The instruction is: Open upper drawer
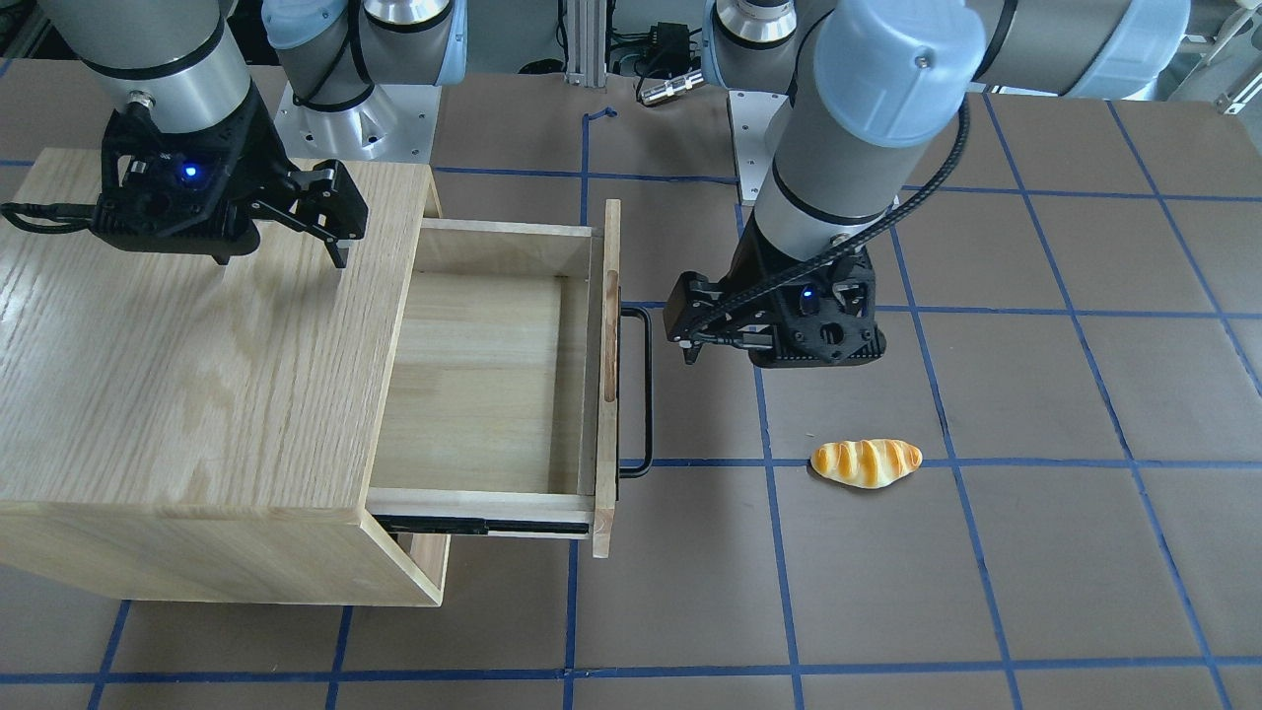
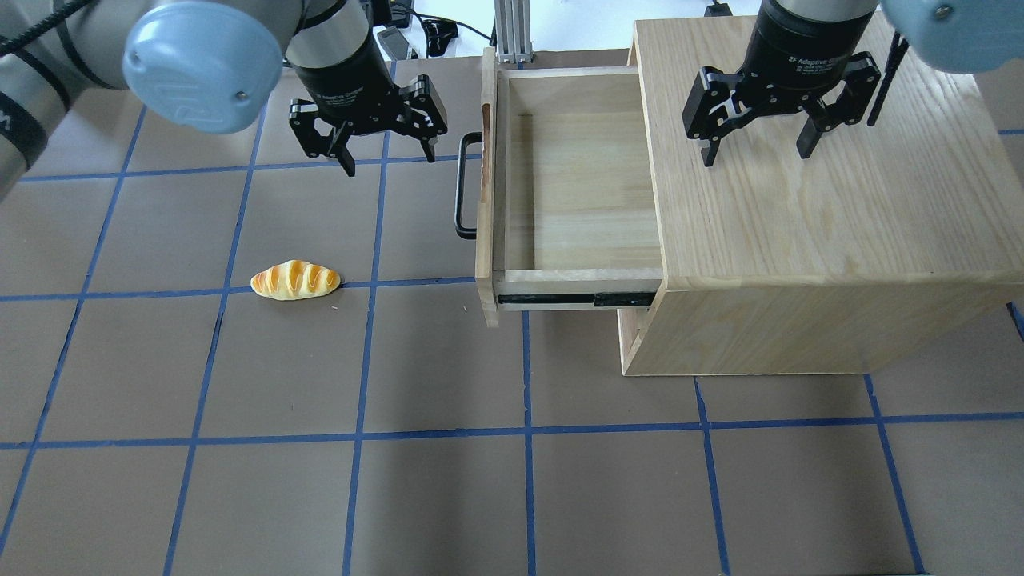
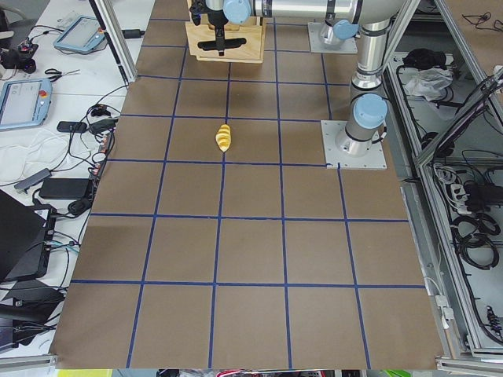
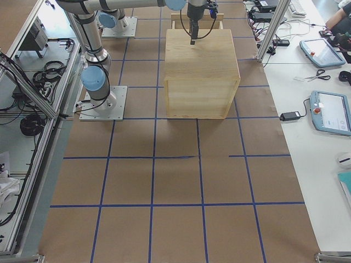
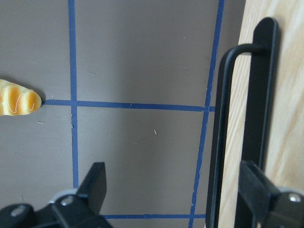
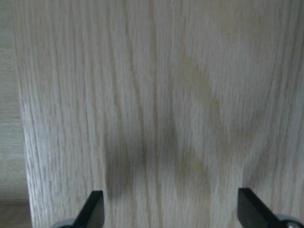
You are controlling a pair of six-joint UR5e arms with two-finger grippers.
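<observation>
The upper drawer (image 2: 576,192) is a light wood box standing pulled far out of the cabinet (image 2: 816,200), its inside bare (image 1: 483,385). Its black bar handle (image 2: 462,188) runs along the front panel (image 5: 285,118) and shows in the front view (image 1: 646,390) and the left wrist view (image 5: 223,142). My left gripper (image 2: 390,162) is open and empty, just beside the handle and not touching it (image 1: 687,350) (image 5: 175,190). My right gripper (image 2: 756,156) is open and empty, hovering over the cabinet top (image 1: 281,258) (image 6: 173,211).
A toy bread roll (image 2: 295,281) lies on the brown table (image 2: 448,480) in front of the drawer, also in the front view (image 1: 866,462) and the left wrist view (image 5: 16,97). The drawer's black slide rail (image 2: 576,300) shows at its near side.
</observation>
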